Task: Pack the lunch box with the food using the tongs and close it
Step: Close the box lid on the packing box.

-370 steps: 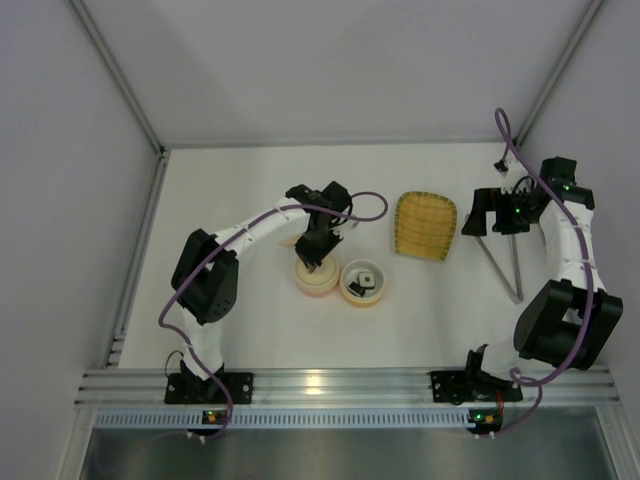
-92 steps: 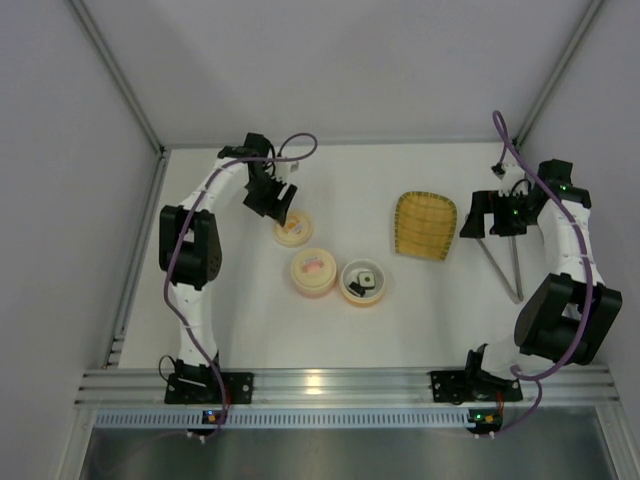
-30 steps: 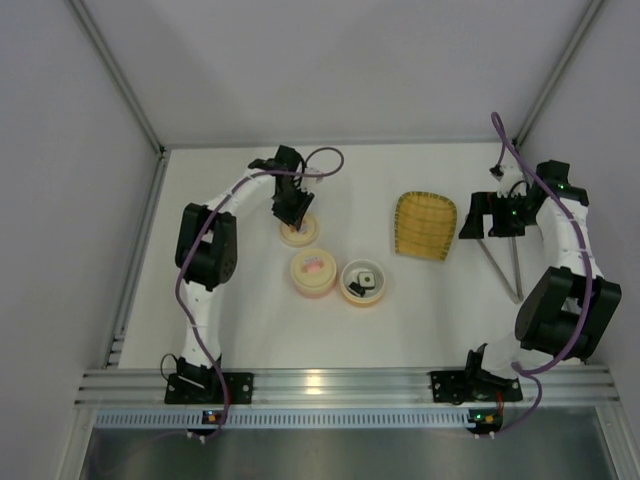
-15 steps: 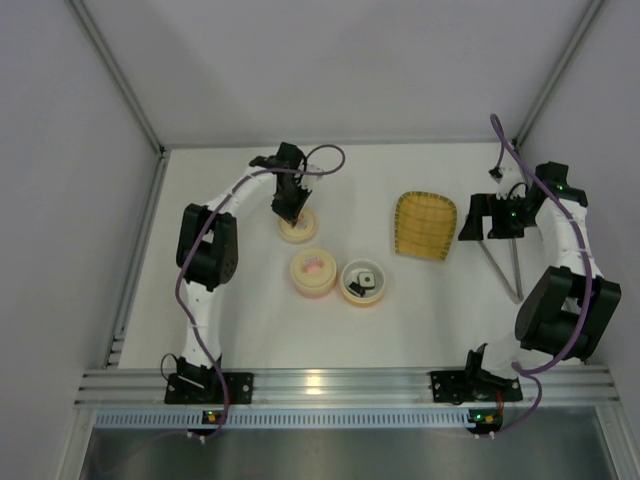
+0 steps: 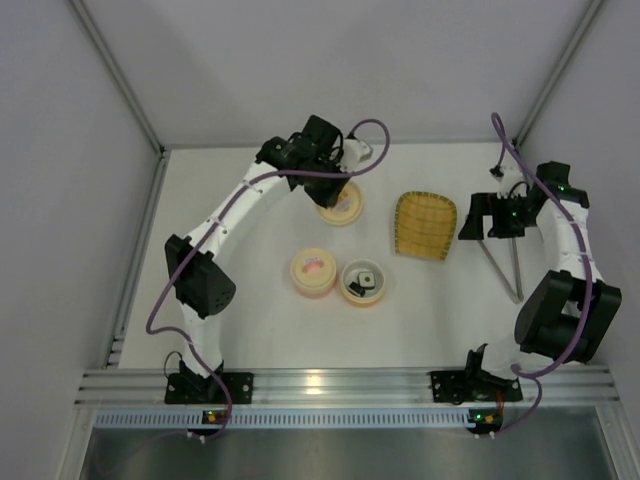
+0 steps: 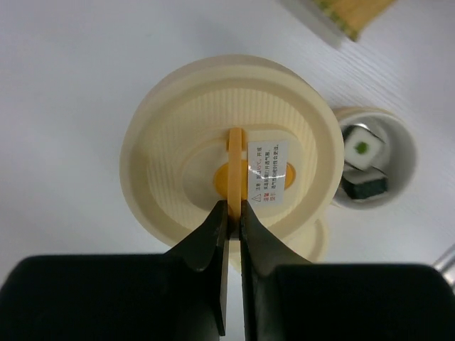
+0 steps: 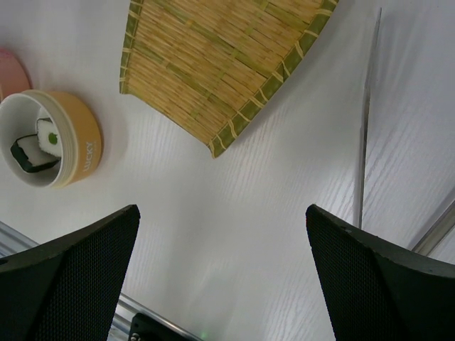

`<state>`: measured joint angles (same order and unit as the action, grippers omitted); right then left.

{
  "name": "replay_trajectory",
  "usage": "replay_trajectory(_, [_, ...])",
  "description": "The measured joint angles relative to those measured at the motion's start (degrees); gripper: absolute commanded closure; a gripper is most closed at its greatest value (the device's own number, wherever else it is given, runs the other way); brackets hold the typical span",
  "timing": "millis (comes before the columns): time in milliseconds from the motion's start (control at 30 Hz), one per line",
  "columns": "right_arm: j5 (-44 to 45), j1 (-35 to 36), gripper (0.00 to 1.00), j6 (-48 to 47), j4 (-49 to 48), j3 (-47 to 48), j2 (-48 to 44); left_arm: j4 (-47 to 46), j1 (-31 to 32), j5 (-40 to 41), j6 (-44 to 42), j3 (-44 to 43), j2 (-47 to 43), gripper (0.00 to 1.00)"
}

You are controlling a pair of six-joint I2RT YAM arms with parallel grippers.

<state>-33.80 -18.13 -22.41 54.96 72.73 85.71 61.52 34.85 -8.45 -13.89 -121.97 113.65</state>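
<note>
My left gripper (image 5: 335, 188) (image 6: 233, 207) is shut on the orange handle strip (image 6: 237, 167) of a round cream lid (image 5: 340, 205) (image 6: 178, 142), held above the table left of the yellow tray. The open lunch box bowl (image 5: 379, 292) (image 6: 402, 153) (image 7: 82, 153) holds two sushi pieces (image 6: 361, 149) (image 7: 44, 135) of the food. A cream tier with a pink centre (image 5: 313, 272) sits beside it. The tongs (image 5: 507, 268) (image 7: 366, 121) lie on the table at the right. My right gripper (image 5: 488, 225) (image 7: 222, 209) hangs open above the table near them, with nothing between its fingers.
A woven yellow tray (image 5: 425, 225) (image 7: 220, 64) lies between the bowls and the tongs. Grey walls close in the table on three sides. An aluminium rail (image 5: 330, 385) runs along the near edge by the arm bases.
The left gripper shut on the lid's handle at the back left, then carried the lid to the right, toward the tray. The right arm has not moved.
</note>
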Motion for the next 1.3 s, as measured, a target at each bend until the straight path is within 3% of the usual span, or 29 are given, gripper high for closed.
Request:
replay_trajectory(167, [-0.28,-0.55,0.01,0.13,0.02,0.02,-0.50,3.65,9.51,-4.35,-0.44,6.62,-2.43,0.97])
replay_trajectory(300, [-1.64,-2.80,0.01,0.63,0.09,0.02,-0.48,4.31,12.59,-5.66,-0.22,12.07,-2.43,0.97])
replay_trajectory(633, [-5.35,-11.34,0.00,1.01,0.46,0.02,-0.48,0.24,13.68,-5.99,3.34,20.85,-2.43,0.98])
replay_trajectory(1300, [-7.04,-11.37,0.01,0.96,0.61,0.02,0.74,-7.72,15.56,-5.01,6.75,22.27,-0.61,1.00])
